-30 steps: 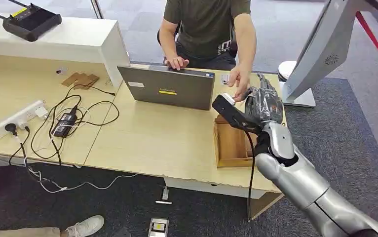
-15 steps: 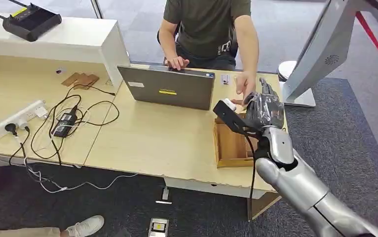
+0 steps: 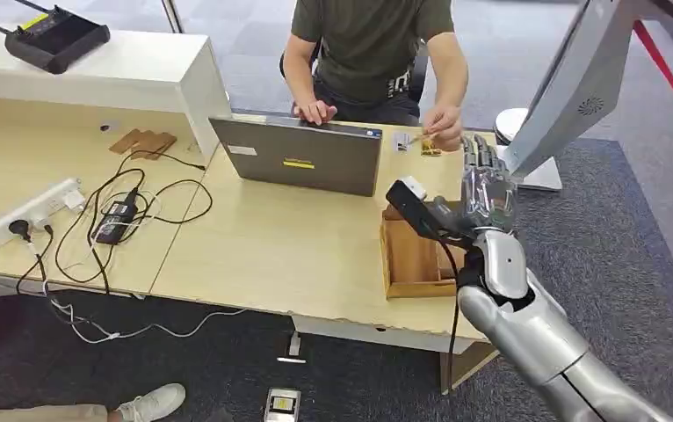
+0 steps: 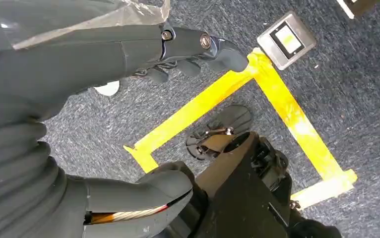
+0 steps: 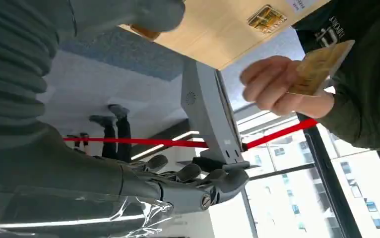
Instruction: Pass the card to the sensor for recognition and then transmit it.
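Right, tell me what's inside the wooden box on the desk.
The wooden box shows bare wood and a divider, with nothing visibly lying in its open part. Its far right side is covered by the right robot hand and the black wrist camera, so that part can't be checked.

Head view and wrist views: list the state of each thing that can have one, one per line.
Yellowish card: held in the person's hand, off the table.
Right hand: empty, fingers apart.
Left hand: empty, hanging over carpet.
Grey laptop: open.
Wooden box: lidless.
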Controlling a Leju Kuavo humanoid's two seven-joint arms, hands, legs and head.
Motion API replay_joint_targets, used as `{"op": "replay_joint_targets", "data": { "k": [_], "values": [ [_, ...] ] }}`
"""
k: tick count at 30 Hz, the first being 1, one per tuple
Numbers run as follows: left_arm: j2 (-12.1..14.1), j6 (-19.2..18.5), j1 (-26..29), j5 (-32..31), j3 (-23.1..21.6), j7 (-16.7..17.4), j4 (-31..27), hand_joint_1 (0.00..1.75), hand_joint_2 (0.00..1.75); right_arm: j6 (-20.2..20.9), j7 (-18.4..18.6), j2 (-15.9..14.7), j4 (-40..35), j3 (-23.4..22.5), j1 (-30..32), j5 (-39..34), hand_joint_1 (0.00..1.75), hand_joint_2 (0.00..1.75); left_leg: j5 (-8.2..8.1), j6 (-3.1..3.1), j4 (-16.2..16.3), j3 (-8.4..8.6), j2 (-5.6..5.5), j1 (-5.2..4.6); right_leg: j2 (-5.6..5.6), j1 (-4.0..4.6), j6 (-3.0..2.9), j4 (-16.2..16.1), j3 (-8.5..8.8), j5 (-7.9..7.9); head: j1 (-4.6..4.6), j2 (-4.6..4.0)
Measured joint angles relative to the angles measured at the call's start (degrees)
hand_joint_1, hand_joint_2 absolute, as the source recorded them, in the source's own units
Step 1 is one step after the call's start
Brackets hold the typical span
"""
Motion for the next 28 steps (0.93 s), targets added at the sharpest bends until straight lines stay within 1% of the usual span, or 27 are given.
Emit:
{"op": "replay_joint_targets", "data": {
  "k": [1,2,5,8,9,10,13,15,17,20,21,23,25,26,28],
  "values": [
    [0.0,0.0,0.0,0.0,0.0,0.0,0.0,0.00,1.75,-0.4,0.0,0.0,-0.2,-0.3,0.2,-0.5,0.00,1.75,0.00,0.00,0.0,0.00,0.00,0.00,0.00,0.00,0.00,0.0,0.00,0.00,0.02,0.00],
    [0.0,0.0,0.0,0.0,0.0,-0.1,0.0,0.00,1.75,-1.7,-0.2,0.0,-0.5,-0.5,0.4,-1.8,0.00,1.75,0.00,0.00,0.0,0.00,0.00,0.00,0.00,0.00,0.00,0.0,0.00,0.00,0.00,0.00],
    [0.0,0.2,0.3,0.1,0.0,-0.3,0.0,0.00,1.75,-8.7,-3.1,0.1,-1.3,-2.0,1.6,-7.6,0.00,1.75,0.00,0.00,0.0,0.00,0.00,0.00,0.00,0.00,0.00,0.0,0.00,0.00,0.00,0.00],
    [0.0,0.7,0.6,0.3,0.0,-0.6,0.0,0.00,1.75,-19.4,-9.4,0.3,-1.9,-4.3,3.3,-16.5,0.00,1.75,0.00,0.00,0.0,0.00,0.00,0.00,0.00,0.00,0.00,0.0,0.00,0.00,0.02,0.00],
    [0.0,0.8,0.8,0.3,0.0,-0.7,0.0,0.00,1.75,-21.8,-10.6,0.3,-2.2,-4.9,3.8,-16.6,0.00,1.75,-0.01,0.00,0.0,0.00,-0.01,0.00,0.00,0.00,0.00,0.0,-0.01,0.00,0.00,0.00],
    [0.0,1.0,1.0,0.4,0.0,-0.9,0.0,0.00,1.75,-22.9,-12.3,0.3,-2.6,-5.5,4.1,-15.8,0.00,1.75,-0.01,0.00,0.0,0.01,0.00,-0.01,0.02,-0.01,0.00,0.0,-0.02,0.00,0.00,0.00],
    [0.0,1.5,1.4,0.7,0.0,-1.3,0.0,0.00,1.75,-23.2,-19.5,0.1,-6.7,-8.0,7.6,-10.5,0.00,1.75,-0.01,0.00,0.0,0.03,0.00,0.01,0.02,0.00,0.00,0.0,-0.01,-0.01,-0.02,0.00],
    [0.2,1.9,1.8,0.8,0.0,-1.4,0.0,0.00,1.75,-23.2,-21.5,0.1,-10.1,-9.9,10.9,-7.5,0.00,1.75,-0.02,0.00,0.0,0.02,-0.01,0.02,0.00,0.01,0.00,0.0,0.02,-0.03,0.00,0.00],
    [0.5,2.2,2.6,1.0,0.2,-1.8,0.1,0.00,1.75,-23.2,-23.7,0.2,-15.9,-13.0,15.7,-4.4,0.00,1.75,-0.05,0.01,0.0,0.00,-0.01,0.04,0.00,0.03,-0.03,0.0,-0.02,-0.05,-0.02,0.00],
    [1.0,2.6,3.2,1.2,0.5,-2.4,0.2,0.00,1.75,-23.3,-27.0,0.3,-22.1,-17.2,21.7,-1.2,0.00,1.75,-0.09,-0.01,0.0,0.04,-0.01,0.07,0.00,0.06,-0.01,-0.1,0.00,-0.10,0.04,0.00],
    [1.2,2.9,3.6,1.2,0.7,-2.7,0.2,0.00,1.75,-23.3,-28.3,0.4,-25.3,-19.4,25.2,-0.1,0.00,1.75,-0.12,-0.03,0.0,0.04,-0.02,0.09,-0.02,0.09,-0.04,-0.1,0.08,-0.14,0.04,0.00],
    [1.6,3.3,4.3,1.3,0.9,-3.0,0.3,0.00,1.75,-23.3,-30.5,0.9,-28.9,-21.6,29.4,-0.4,0.00,1.75,-0.17,-0.09,0.0,0.05,0.02,0.07,0.06,0.07,-0.05,-0.1,0.01,-0.14,-0.04,0.00],
    [1.9,3.7,4.5,1.4,1.1,-3.2,0.3,0.00,1.75,-23.3,-33.4,1.5,-31.8,-23.6,32.9,-1.8,0.00,1.75,-0.17,-0.09,0.0,0.13,0.03,0.09,0.07,0.08,-0.05,-0.1,0.04,-0.14,0.00,0.00],
    [2.0,4.0,4.8,1.7,1.3,-3.6,0.3,0.00,1.75,-23.3,-36.0,2.2,-33.6,-25.4,35.8,-2.7,0.00,1.75,-0.19,-0.09,0.0,0.15,0.02,0.09,0.03,0.08,-0.06,-0.1,0.10,-0.18,0.02,0.00],
    [2.1,4.4,5.5,2.3,1.7,-4.0,0.3,0.00,1.75,-23.3,-39.0,3.7,-35.5,-28.0,40.6,-2.8,0.00,1.75,-0.22,-0.10,0.0,0.16,0.00,0.09,0.03,0.08,-0.09,-0.1,0.13,-0.21,0.00,0.00]
  ]
}}
